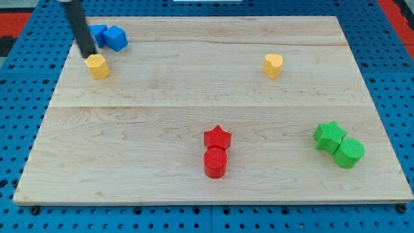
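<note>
My tip (88, 55) stands at the view's upper left, just above and to the left of a yellow hexagonal block (98, 66), touching it or nearly so. Behind the rod lie two blue blocks side by side, one partly hidden by the rod (98, 34) and a blue cube (116, 37) to its right. A yellow heart-shaped block (273, 65) sits alone at the upper right. Near the bottom middle a red star (217, 137) touches a red cylinder (215, 162) below it. At the right a green star (330, 136) touches a green cylinder (350, 153).
The blocks lie on a pale wooden board (194, 90), which rests on a blue perforated surface (401, 97). The rod comes down from the view's top left corner.
</note>
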`<state>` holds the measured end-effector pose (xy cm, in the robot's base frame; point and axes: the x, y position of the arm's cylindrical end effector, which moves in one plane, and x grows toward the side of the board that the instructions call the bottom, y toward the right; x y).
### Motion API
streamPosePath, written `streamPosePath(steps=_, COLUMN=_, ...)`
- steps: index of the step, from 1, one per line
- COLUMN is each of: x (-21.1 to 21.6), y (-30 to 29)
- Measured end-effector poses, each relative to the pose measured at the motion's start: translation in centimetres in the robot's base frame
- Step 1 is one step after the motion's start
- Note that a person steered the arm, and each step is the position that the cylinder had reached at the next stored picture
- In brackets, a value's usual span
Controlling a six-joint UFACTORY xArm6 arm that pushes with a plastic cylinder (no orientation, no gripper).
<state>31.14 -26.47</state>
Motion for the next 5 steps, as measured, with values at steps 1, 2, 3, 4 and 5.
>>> streamPosePath(steps=1, x=4.9, y=0.7)
streamPosePath(steps=2, x=5.0, y=1.9)
streamPosePath(steps=3, x=1.0, y=-0.4)
streamPosePath(steps=4, x=-0.1, y=3.7)
streamPosePath(steps=5, x=5.1, y=4.9)
